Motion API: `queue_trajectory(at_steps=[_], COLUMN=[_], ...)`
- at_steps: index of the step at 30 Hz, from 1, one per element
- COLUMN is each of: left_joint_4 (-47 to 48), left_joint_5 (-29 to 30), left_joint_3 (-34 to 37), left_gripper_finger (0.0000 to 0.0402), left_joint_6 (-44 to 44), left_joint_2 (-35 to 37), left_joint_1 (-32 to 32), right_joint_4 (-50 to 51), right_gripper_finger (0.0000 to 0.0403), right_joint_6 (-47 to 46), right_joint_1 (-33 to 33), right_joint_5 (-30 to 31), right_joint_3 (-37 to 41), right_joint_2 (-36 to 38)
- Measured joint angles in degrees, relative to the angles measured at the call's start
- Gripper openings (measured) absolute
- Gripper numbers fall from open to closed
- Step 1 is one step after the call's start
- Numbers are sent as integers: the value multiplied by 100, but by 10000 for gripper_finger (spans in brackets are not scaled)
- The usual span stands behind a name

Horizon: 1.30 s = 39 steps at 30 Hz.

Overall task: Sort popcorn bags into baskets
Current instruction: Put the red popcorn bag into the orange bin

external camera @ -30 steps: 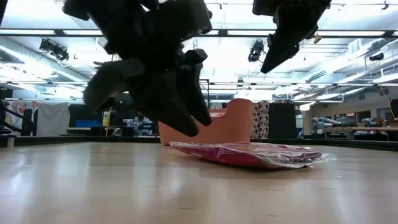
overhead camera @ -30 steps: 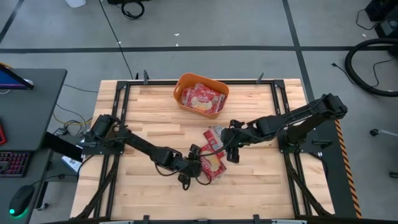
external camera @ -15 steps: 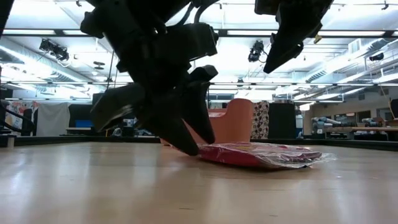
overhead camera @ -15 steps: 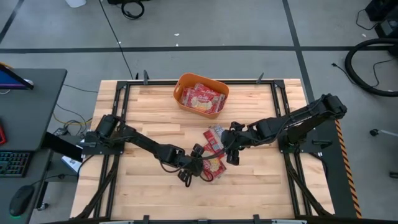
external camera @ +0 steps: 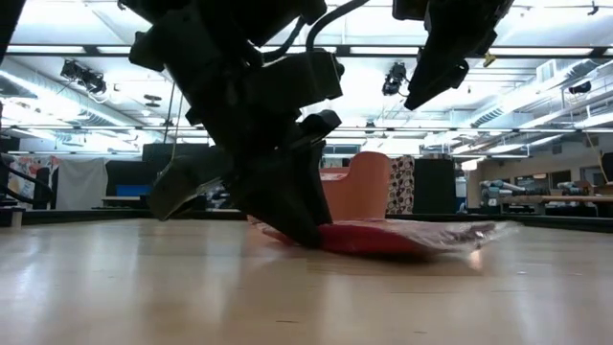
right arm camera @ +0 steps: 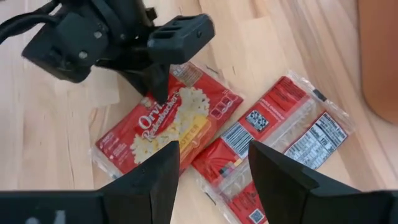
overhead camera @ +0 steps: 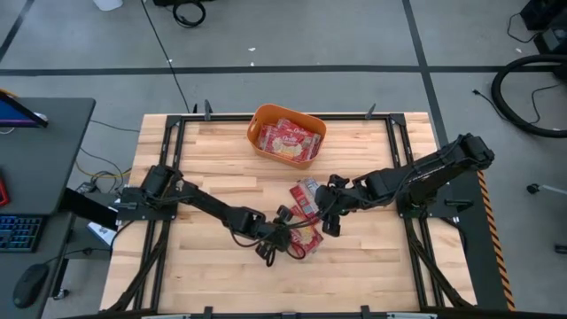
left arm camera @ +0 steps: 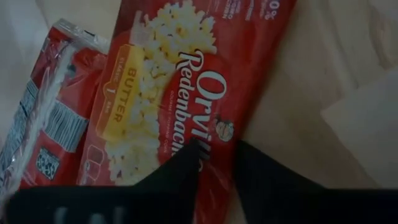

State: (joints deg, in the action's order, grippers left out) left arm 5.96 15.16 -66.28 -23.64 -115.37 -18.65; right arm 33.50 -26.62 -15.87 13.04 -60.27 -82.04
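While the left gripper [overhead camera: 292, 241] pinches one edge of a butter popcorn bag [right arm camera: 168, 127] well in front of the orange tub [overhead camera: 285, 135], it should seat fully before lifting. The right gripper [right arm camera: 211, 171] hovers open, empty, above a second bag [right arm camera: 273, 134]. How firm the grip is stays hidden.

Popcorn bag [left arm camera: 180, 93]: "Orville Redenbacher's", "BUTTER" label.

Glossy plastic-wrapped popcorn bags [right arm camera: 168, 127] lie on a pale wooden table [overhead camera: 213, 155] (planked, matt finish).
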Motion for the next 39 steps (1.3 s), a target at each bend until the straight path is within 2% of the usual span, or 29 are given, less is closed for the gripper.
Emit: queue_trajectory(at_steps=[6, 13, 22, 27, 31, 34, 39], left_joint_4=[226, 937, 2314, 2673, 2987, 2891, 2678], left_joint_5=[52, 257, 78, -232, 85, 342, 287], left_joint_3=[-209, -746, -1559, -1565, -1565, -1569, -1572], left_gripper_finger=[16, 31, 17, 19, 18, 19, 19], left_joint_6=[191, 212, 192, -102, -406, -620, -708], left_joint_2=[-15, 52, 460, 1150, 1662, 1923, 2011], left_joint_1=[11, 25, 231, 756, 1434, 1966, 2783], right_joint_4=[109, 470, 1044, 1247, 1416, 1415, 1288], right_gripper_finger=[197, 197, 197, 197, 197, 197, 197], right_joint_6=[7, 116, 130, 91, -68, -175, -237], right_joint_1=[-58, -48, 108, 258, 332, 344, 343], right_joint_5=[-4, -26, 564, 869, 1162, 1323, 1481], right_joint_3=[0, 0, 0, 0, 0, -2, -2], right_joint_2=[8, 199, 939, 1367, 1596, 1670, 1609])
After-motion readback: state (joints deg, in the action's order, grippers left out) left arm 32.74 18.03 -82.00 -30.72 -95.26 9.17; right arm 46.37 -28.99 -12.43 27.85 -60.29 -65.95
